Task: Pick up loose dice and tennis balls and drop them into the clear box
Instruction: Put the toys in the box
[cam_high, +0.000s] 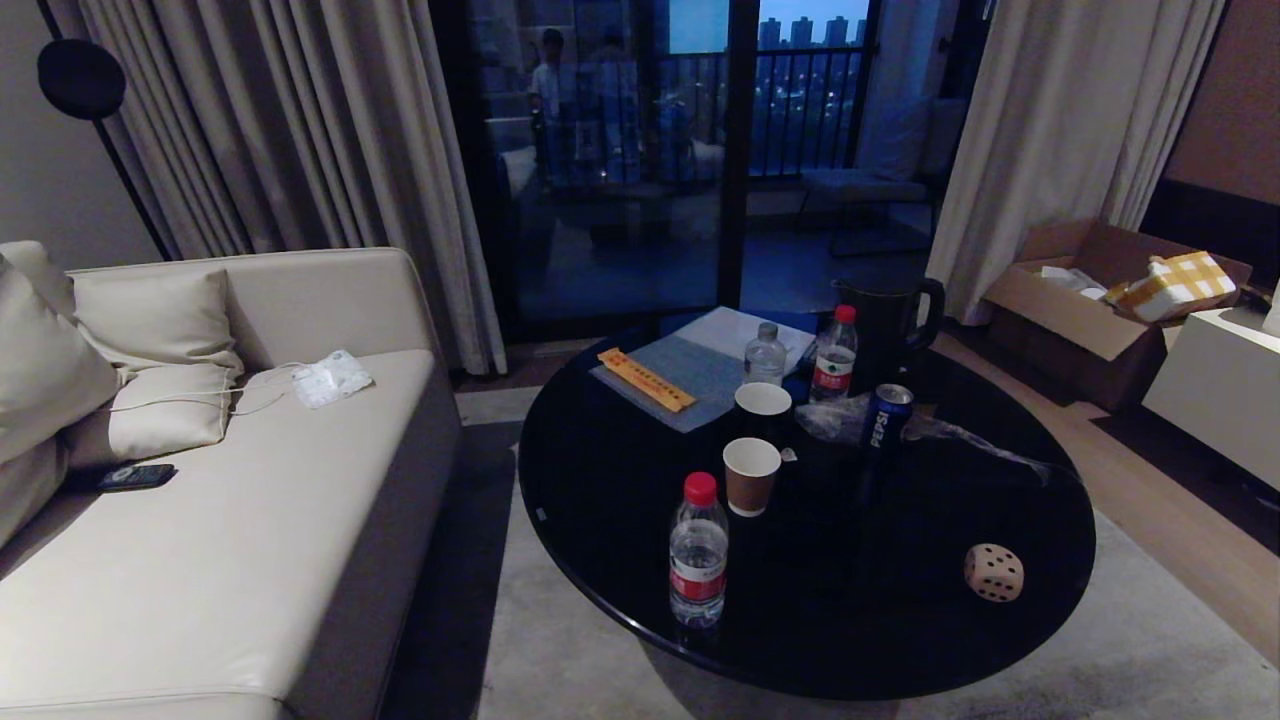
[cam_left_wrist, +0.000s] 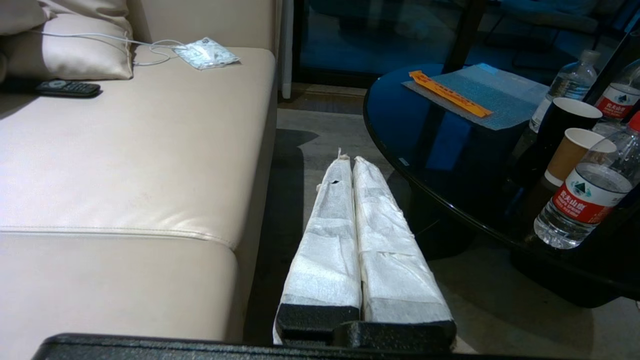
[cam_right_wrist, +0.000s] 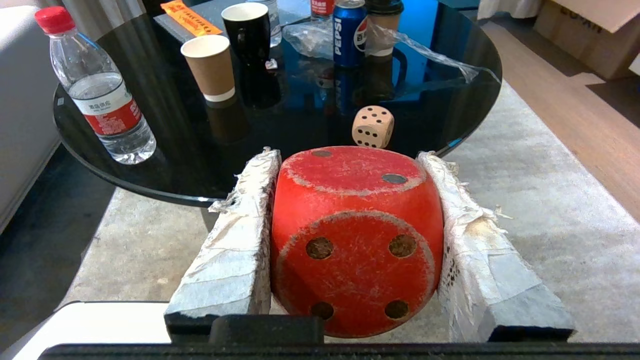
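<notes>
Clamped between the padded fingers (cam_right_wrist: 235, 240) of the right end effector (cam_right_wrist: 350, 165) is the red die (cam_right_wrist: 356, 240), held squarely on two opposite faces so that it cannot roll out during carriage. Beyond it, the beige die (cam_high: 994, 572) rests near the edge of the round black bench (cam_high: 620, 500), not yet collected. No clear box or tennis ball is visible. The left end effector (cam_left_wrist: 348, 162) is held closed and empty, beside the sofa (cam_left_wrist: 125, 165).
</notes>
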